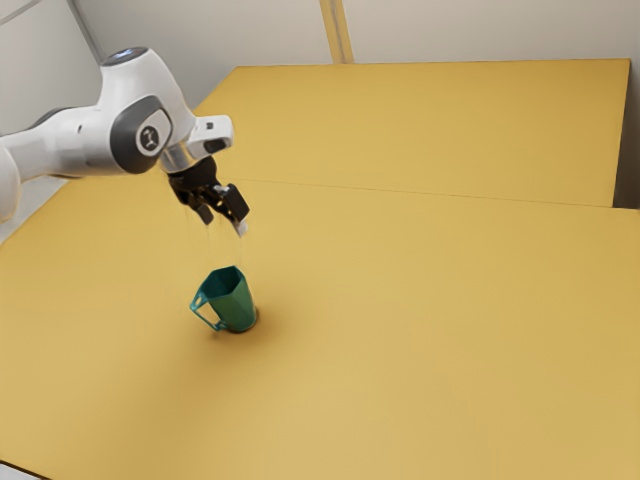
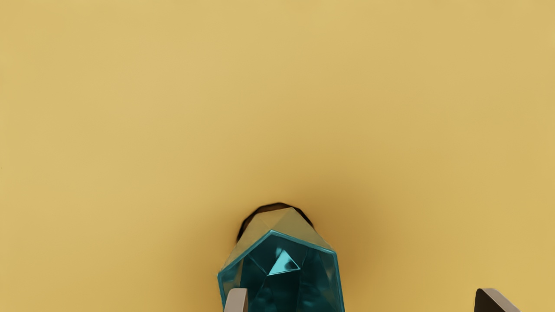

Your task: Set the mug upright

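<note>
Hovering over the smooth yellow table (image 1: 430,330), we hold our black two-finger claw (image 1: 225,224) open, its fingertips spread wide. Below it and apart from it, on the table in the exterior view's near left part, sits the teal, faceted, glossy mug (image 1: 236,306). Its open rim faces up toward us, and its angular handle (image 1: 204,312) points to the exterior view's left. In the wrist view, one of our fingers (image 2: 237,300) overlaps the mug's rim, while the other stands out to one side of it.
</note>
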`<state>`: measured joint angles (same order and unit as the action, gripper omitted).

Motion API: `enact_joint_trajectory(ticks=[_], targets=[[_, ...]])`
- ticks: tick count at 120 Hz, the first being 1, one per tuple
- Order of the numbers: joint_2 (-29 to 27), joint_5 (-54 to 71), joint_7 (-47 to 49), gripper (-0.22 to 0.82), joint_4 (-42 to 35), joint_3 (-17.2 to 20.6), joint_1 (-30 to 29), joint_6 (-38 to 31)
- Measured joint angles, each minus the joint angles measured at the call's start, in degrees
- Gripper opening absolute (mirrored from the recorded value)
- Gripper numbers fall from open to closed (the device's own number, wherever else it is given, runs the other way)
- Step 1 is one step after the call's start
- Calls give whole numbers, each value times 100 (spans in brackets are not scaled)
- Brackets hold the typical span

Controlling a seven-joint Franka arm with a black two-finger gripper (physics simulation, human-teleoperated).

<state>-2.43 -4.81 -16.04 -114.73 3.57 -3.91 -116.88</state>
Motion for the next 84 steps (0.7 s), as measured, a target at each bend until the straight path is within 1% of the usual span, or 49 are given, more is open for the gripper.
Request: enact_joint_trajectory(ticks=[24, 43, 61, 84], targets=[[229, -13, 40, 59, 1028, -2, -1, 655], [277, 26, 62, 60, 1703, 2, -8, 1165], [241, 38, 74, 60, 1913, 5, -16, 1474], [237, 24, 84, 60, 1951, 3, -20, 1647]])
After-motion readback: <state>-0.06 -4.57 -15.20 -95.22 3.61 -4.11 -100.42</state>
